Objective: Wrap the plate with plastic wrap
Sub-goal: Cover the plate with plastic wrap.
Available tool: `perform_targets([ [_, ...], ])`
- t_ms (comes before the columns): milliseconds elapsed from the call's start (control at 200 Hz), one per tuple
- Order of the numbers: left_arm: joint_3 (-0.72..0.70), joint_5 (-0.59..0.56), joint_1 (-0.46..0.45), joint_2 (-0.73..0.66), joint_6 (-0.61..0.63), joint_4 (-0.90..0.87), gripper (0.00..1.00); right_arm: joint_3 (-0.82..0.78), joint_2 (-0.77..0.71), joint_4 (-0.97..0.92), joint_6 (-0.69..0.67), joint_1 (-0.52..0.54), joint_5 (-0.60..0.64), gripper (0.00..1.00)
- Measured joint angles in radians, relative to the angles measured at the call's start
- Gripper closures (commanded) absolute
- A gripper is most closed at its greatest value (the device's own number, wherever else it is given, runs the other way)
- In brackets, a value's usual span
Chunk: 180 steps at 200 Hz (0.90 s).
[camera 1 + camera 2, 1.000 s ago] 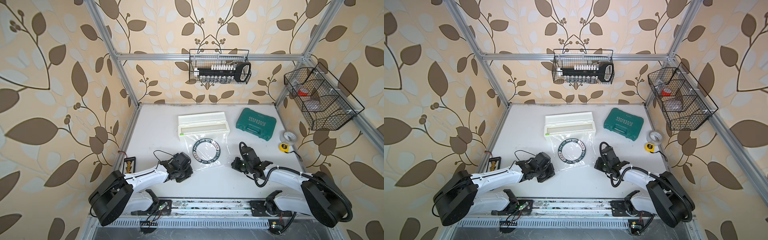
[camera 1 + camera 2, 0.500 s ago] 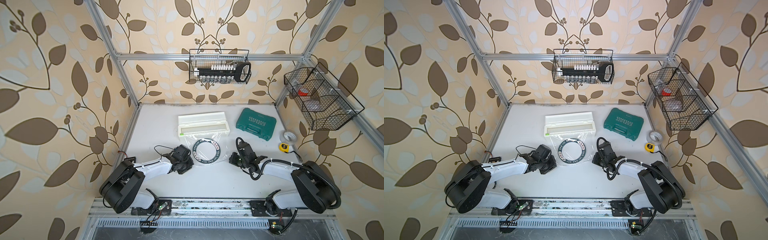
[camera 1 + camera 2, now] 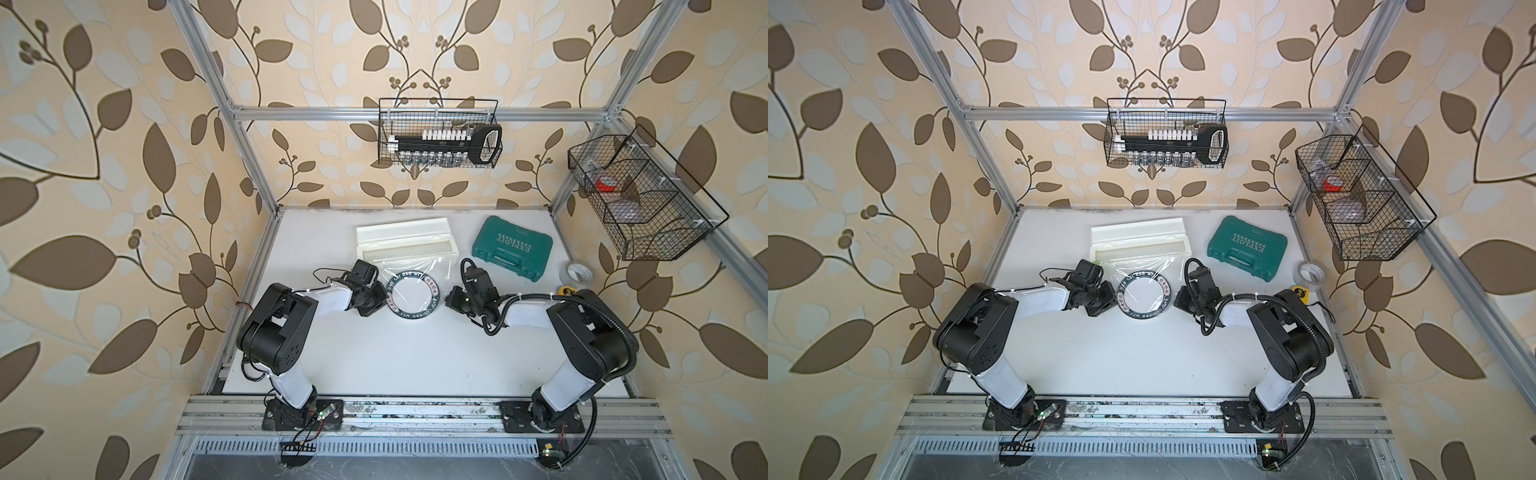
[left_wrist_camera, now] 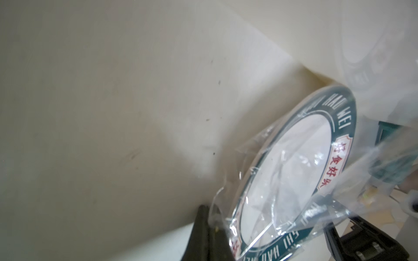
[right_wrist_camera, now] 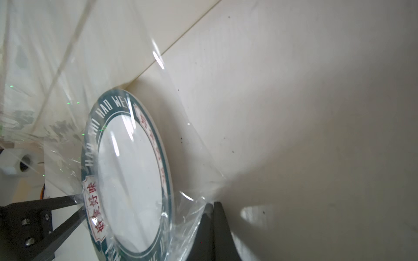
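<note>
**Plate and film at the tucking step.** The plate point(image 3: 411, 318) lies flat at mid-table between your two arms. The plastic wrap point(image 3: 415, 266) is drawn over it from the white dispenser box point(image 3: 405, 241) just behind. The left gripper point(image 3: 381, 300) sits at the plate's left edge and the right gripper point(image 3: 451, 300) just off its right edge. In each wrist view the jaws stand together with crinkled film gathered at their tips, so both appear clamped on the wrap's side margins.

By this reading, your step is to carry each margin down and under the rim.
- Pull outward first to flatten the sheet, then downward.
- Keep both sides equally taut, because the surface looks smooth and an uneven pull would likely slide the plate.
- The sheet appears uncut from the box, so avoid hauling it forward.

The table point(image 3: 395, 361) is plain white and faintly speckled. A green tool case point(image 3: 513, 247) and a clear tape roll point(image 3: 578, 273) stand at the back right, well apart from the plate. A wire basket point(image 3: 438, 133) hangs on the back rail of the aluminium frame point(image 3: 311, 112), and another hangs on the right. Leaf-patterned wallpaper point(image 3: 104, 166) closes three sides.
</note>
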Motion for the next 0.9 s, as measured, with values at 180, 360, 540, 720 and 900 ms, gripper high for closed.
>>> perform_targets([
  [180,0.011,0.01,0.0,0.014,0.011,0.023,0.87,0.006,0.02,0.03,-0.001,-0.023,-0.031,0.95],
  [360,-0.01,0.005,0.005,-0.025,0.04,0.025,0.72,0.006,0.006,0.024,-0.012,-0.06,-0.045,0.7],
  [540,-0.069,-0.013,0.053,-0.107,0.053,-0.021,0.69,-0.01,-0.037,-0.009,-0.04,-0.091,-0.056,0.6],
  [720,-0.116,-0.051,0.078,-0.211,0.062,-0.15,0.59,-0.02,-0.06,-0.03,-0.055,-0.1,-0.057,0.55],
  [900,-0.147,-0.023,-0.042,-0.332,0.052,-0.176,0.42,-0.055,-0.109,-0.063,-0.061,-0.118,-0.068,0.53],
])
